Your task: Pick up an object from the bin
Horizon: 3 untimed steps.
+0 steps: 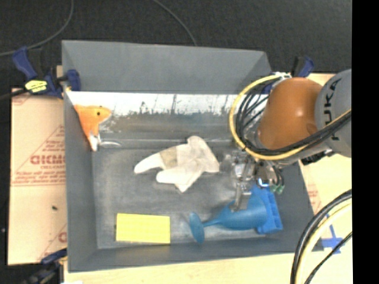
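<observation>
Gripper (240,201) stands over the middle of the blue plastic horn-shaped toy (234,220), which lies in the grey metal bin's (177,209) front-right corner, long axis running left to right. Parted or clamped, I cannot tell.

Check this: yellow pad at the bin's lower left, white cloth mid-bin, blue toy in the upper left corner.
Wrong on the blue toy: the camera view shows it at the lower right of the bin. The yellow pad and white cloth lie as stated.
</observation>
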Available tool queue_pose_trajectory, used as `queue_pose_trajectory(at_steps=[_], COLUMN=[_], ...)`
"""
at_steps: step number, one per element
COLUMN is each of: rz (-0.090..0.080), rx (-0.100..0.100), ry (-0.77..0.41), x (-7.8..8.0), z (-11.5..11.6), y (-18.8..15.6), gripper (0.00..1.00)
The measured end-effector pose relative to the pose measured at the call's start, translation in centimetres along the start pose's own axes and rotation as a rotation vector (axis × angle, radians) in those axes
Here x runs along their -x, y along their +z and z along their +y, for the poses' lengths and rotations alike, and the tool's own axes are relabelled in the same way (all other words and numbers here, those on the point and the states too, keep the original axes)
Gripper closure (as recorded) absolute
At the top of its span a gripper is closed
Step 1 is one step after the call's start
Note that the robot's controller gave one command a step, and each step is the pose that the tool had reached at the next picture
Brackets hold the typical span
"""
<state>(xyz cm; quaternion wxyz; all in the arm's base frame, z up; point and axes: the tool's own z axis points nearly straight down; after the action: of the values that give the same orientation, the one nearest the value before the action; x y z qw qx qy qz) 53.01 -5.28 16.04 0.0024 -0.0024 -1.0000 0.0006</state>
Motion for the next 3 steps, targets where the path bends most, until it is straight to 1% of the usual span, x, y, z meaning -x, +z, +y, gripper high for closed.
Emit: queue_pose_trajectory(at_steps=[1,2,3], rz=[-0.008,0.005,-0.015], rx=[-0.001,0.009,-0.005], ry=[-0.002,-0.257,-0.240], x=[0.2,-4.3,-5.3], z=[0.0,-2.8,-4.5], y=[-0.5,7.6,1.7], gripper=[0.00,0.00,0.00])
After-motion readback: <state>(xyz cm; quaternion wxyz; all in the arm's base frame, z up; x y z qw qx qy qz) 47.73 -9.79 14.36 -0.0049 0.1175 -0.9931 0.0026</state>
